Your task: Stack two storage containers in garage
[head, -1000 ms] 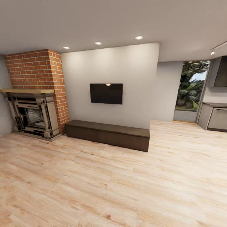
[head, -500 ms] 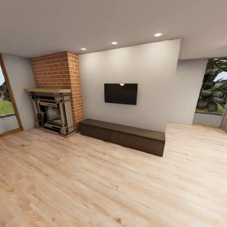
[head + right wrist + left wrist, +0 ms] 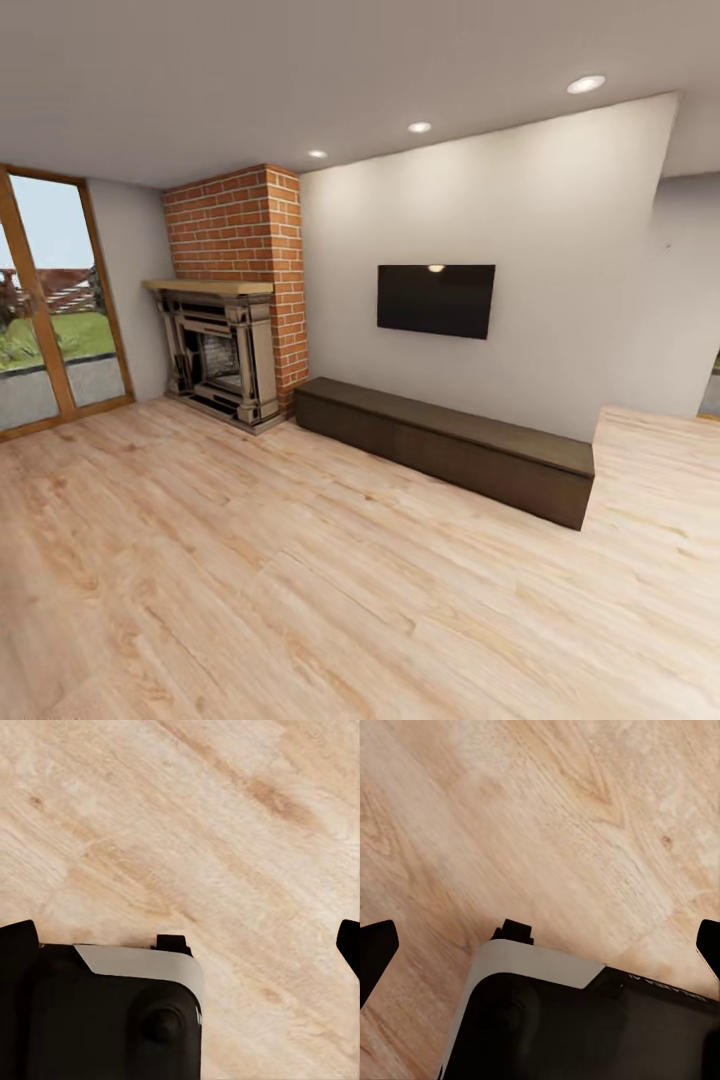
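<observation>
Glass doors (image 3: 50,300) newly in view.

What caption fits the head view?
Living room: brick fireplace, wall-mounted TV, low dark bench, glass doors, wood plank flooring.

Item count, living room, head view:

- Fireplace (image 3: 222,352): one, with one brick chimney (image 3: 240,225) above it.
- TV (image 3: 436,300): one, wall-mounted.
- Bench (image 3: 445,448): one, long, dark, low.
- Ceiling lights: three, namely (image 3: 586,84), (image 3: 419,127) and (image 3: 317,154).
- Glass door (image 3: 55,300): one wood-framed unit; two panes visible.
- Wood floor (image 3: 300,590): one.

Wrist views: one tool each, left tool (image 3: 540,945) and right tool (image 3: 180,945), with two dark fingertips per tool at the frame edges.
</observation>
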`<state>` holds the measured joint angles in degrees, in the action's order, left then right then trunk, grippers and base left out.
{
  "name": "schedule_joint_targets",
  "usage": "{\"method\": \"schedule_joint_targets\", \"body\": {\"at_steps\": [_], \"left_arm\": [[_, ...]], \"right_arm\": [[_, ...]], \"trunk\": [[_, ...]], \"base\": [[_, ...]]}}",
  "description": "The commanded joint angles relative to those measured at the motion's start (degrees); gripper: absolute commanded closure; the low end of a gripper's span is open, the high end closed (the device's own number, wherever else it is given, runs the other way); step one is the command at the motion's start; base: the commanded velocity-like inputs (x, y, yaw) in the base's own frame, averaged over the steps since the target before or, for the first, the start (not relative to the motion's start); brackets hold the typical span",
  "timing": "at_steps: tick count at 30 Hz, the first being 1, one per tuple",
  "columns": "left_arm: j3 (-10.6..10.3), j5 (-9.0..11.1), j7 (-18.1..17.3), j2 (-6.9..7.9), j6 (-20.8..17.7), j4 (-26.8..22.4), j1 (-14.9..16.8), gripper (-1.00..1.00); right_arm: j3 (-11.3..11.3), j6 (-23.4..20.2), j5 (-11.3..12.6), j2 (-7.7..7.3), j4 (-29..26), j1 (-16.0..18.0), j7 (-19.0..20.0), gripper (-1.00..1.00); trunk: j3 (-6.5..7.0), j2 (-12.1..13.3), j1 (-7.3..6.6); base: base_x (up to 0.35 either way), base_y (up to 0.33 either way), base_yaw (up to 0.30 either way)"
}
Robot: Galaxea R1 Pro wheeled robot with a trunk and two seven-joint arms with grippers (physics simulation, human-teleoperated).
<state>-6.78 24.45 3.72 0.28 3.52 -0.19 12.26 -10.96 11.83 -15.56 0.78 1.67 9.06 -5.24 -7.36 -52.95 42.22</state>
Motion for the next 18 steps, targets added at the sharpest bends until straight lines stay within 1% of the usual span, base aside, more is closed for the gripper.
{"method": "schedule_joint_targets", "body": {"at_steps": [1, 18], "left_arm": [[-0.5, 0.4, 0.1, -0.01, 0.1, 0.0, 0.0, -1.0], [-0.5, 0.4, 0.1, 0.01, 0.1, 0.0, 0.0, -1.0]], "right_arm": [[-0.5, 0.3, -0.6, -0.01, 0.2, 0.1, -0.3, -1.0], [-0.5, 0.3, -0.6, -0.08, 0.2, 0.1, -0.3, -1.0]], "trunk": [[-0.08, -0.1, 0.04], [-0.08, -0.1, 0.04]], "base": [[0.319, 0.0, 0.289], [0.32, 0.0, 0.289]]}}
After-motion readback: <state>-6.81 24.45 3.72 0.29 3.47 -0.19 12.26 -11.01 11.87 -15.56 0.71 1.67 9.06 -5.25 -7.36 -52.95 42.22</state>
